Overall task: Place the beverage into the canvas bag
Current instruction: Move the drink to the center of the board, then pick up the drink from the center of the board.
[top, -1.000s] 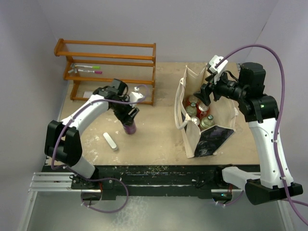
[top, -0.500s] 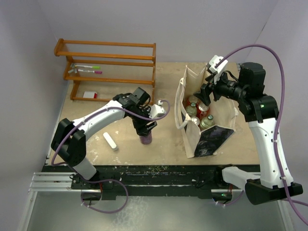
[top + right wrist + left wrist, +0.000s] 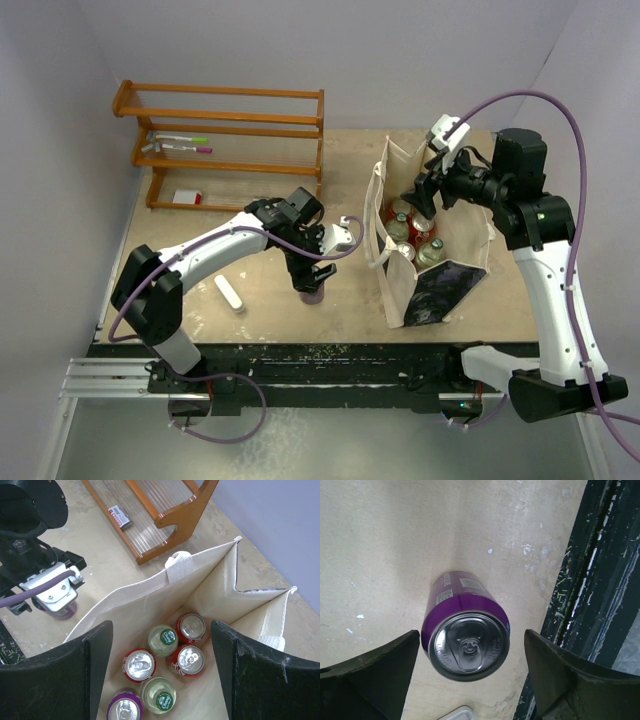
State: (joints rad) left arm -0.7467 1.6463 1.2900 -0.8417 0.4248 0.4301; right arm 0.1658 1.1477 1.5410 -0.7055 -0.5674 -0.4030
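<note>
Purple can (image 3: 465,640) stands upright between my left fingers (image 3: 375,675), silver top facing up. These fingers are spread open on either side of it, with a clear gap on one side, so nothing is gripped. The can rests on the pale surface (image 3: 380,540), near the canvas bag (image 3: 135,600) and to the bag's left, outside it. My right fingers (image 3: 60,675) hang wide open above the bag's mouth, holding nothing. Inside the bag stand several drinks (image 3: 140,664), packed toward one end.

I judge this to be the releasing step: the can is not yet in the bag. Next, my left fingers should draw back from the can, leaving it standing on the surface.
</note>
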